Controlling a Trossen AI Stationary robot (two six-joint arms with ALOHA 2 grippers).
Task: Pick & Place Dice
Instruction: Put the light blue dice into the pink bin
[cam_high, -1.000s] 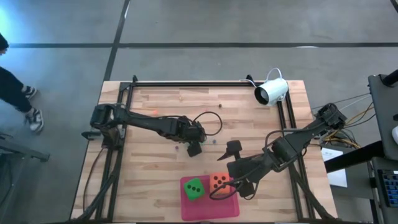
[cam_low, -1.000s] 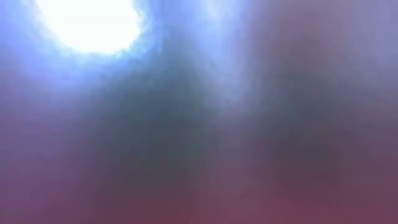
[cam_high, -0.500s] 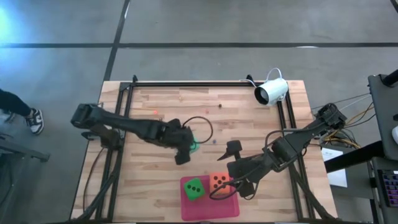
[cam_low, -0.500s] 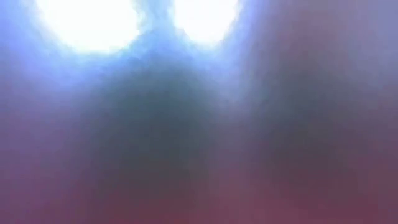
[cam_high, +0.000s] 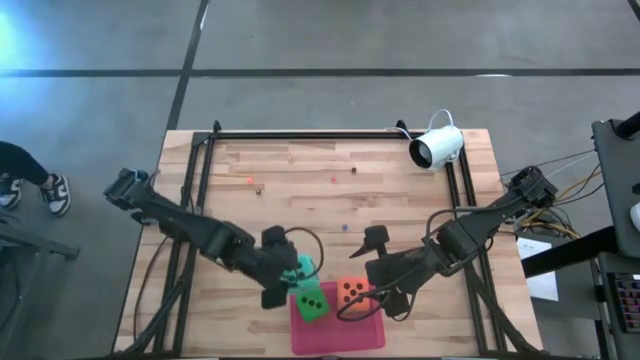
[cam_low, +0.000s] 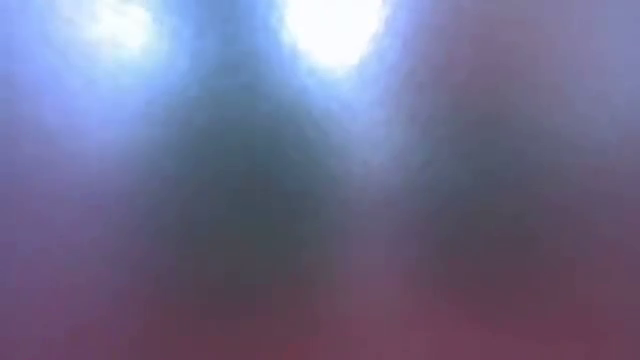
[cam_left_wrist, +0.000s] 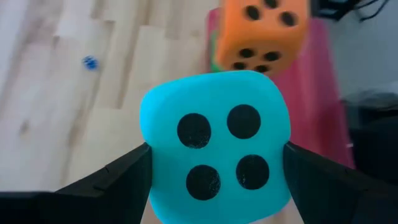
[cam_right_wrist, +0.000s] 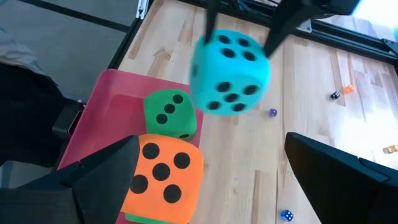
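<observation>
My left gripper (cam_high: 292, 274) hangs above the table by the far left corner of the pink mat (cam_high: 340, 338), shut on a teal die (cam_high: 299, 267) whose four-pip face (cam_left_wrist: 214, 152) fills the left wrist view. On the mat rests a green die (cam_high: 312, 303). Beside it an orange die (cam_high: 350, 292) sits on top of another green die (cam_right_wrist: 140, 218). My right gripper (cam_high: 385, 292) waits open over the mat's right side, its fingers (cam_right_wrist: 106, 171) wide apart with nothing between them. My left gripper pinches the teal die between its two fingers (cam_left_wrist: 118, 180), one on each of two opposite sides (cam_left_wrist: 148, 155). The fingers slant down from the table's left. The die is lifted clear of the wood (cam_right_wrist: 230, 71), its four-pip face turned back toward the wrist.
A white camera (cam_high: 437, 147) stands at the far right corner. Tiny loose dice (cam_right_wrist: 272, 112) dot the wood. Black frame rails (cam_high: 330, 133) run along the far and side edges. A person's shoe (cam_high: 55, 192) shows on the floor to the left. The low view is only blur.
My left gripper has swung from the table's middle toward the near edge and the pink mat, rising as it went. The teal die has gone with it between the fingers and now hangs clear beside the green die.
</observation>
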